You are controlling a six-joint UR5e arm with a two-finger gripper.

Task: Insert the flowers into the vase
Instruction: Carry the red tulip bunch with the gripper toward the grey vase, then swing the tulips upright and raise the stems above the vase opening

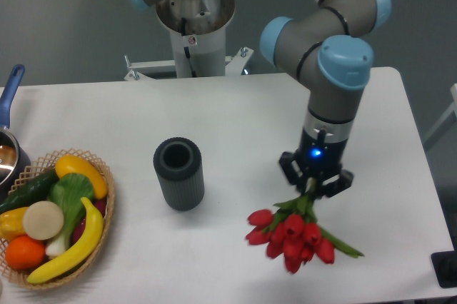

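I have the gripper [312, 184] pinched on the stems of the flowers [291, 235], which hang below it with the red heads pointing down and toward the camera. The bunch is upside down for what I need: stems are up in the fingers, blooms lowest. The vase [178, 173] stands upright on the table [235, 118], well apart to the left in the camera view, its round mouth open and bare. I judge I must carry the bunch that way and turn it stems-down before lowering.
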